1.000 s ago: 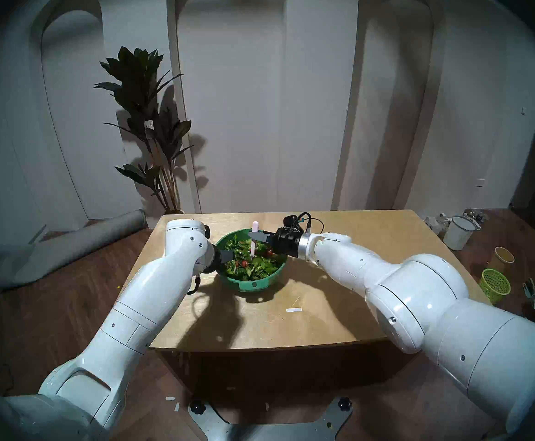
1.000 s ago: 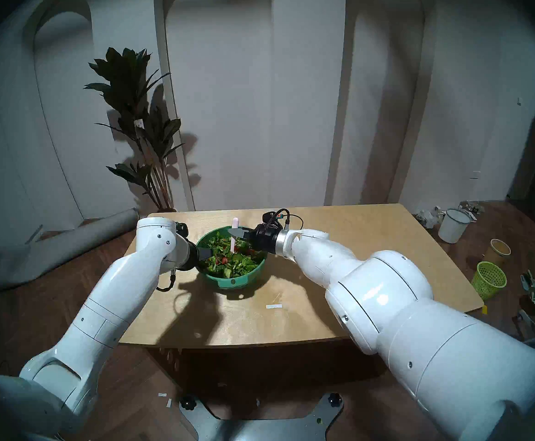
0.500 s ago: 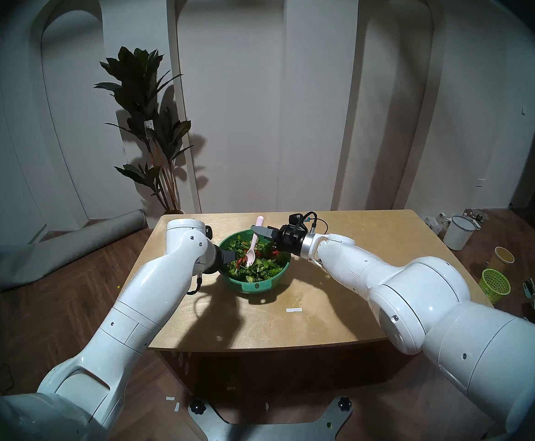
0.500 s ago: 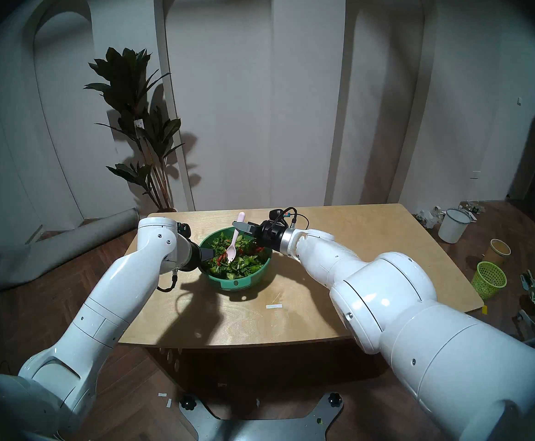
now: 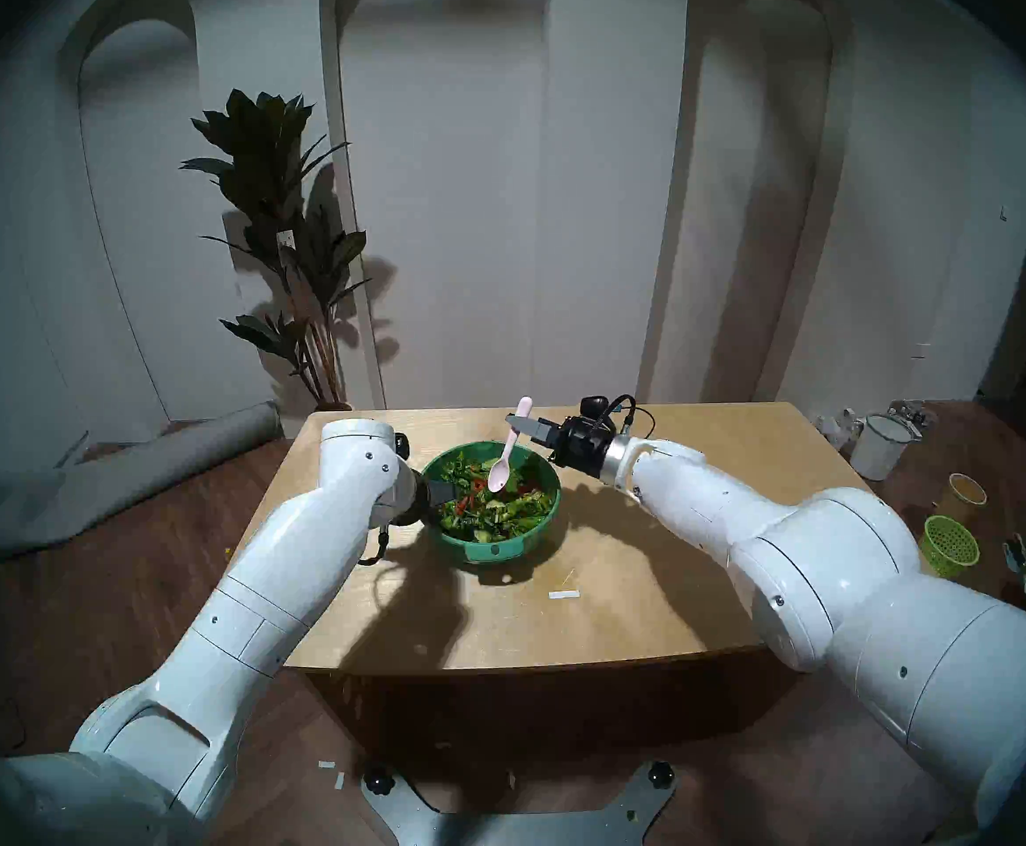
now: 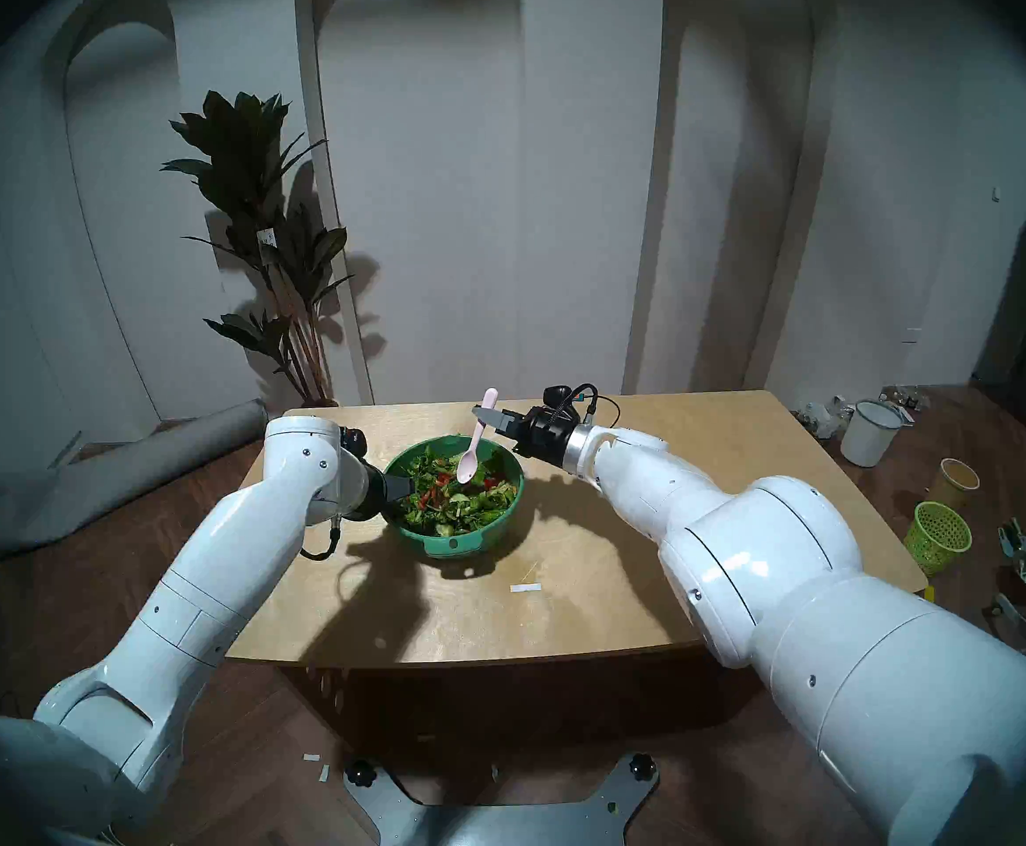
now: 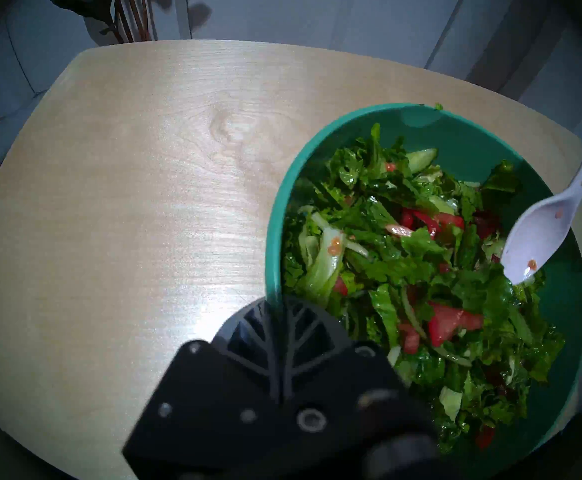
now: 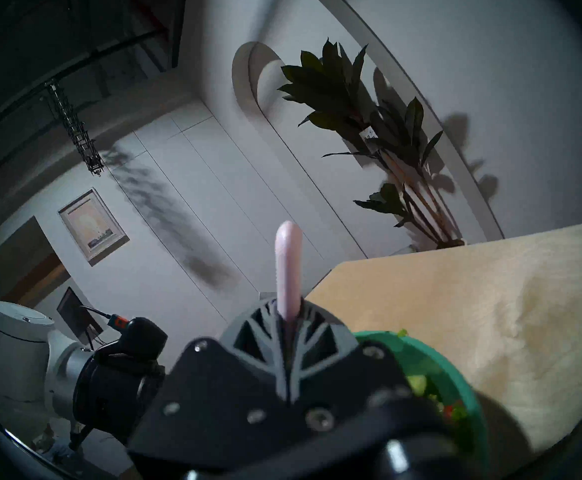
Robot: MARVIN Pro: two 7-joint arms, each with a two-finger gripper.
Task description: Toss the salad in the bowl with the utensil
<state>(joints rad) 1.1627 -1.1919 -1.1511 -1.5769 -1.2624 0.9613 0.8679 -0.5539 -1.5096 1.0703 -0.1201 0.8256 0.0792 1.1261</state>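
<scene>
The teal-green bowl (image 5: 535, 536) stands on the wooden table (image 5: 651, 613), its lighter tab handle (image 5: 494, 549) facing me. It holds the salad (image 5: 489, 503) of lettuce, cucumber and red pieces, also clear in the left wrist view (image 7: 403, 271). My left gripper (image 5: 446, 492) is shut on the bowl's left rim (image 7: 275, 226). My right gripper (image 5: 519, 425) is shut on the handle of the pale pink spoon (image 5: 503, 466), above the bowl's far right side. The spoon tilts, with its scoop (image 7: 538, 243) just above the salad. Its handle end (image 8: 287, 261) sticks up past the fingers.
A small white strip (image 5: 563, 594) lies on the table near the front. On the floor at right are a lime-green mesh basket (image 5: 950, 547), a yellow cup (image 5: 967, 492) and a white bucket (image 5: 881, 445). A potted plant (image 5: 290, 246) and a grey roll (image 5: 126, 478) are at back left.
My right gripper rose and moved right and back, lifting the spoon out of the salad and tilting it. The bowl shifted slightly right. The left gripper stayed on the rim.
</scene>
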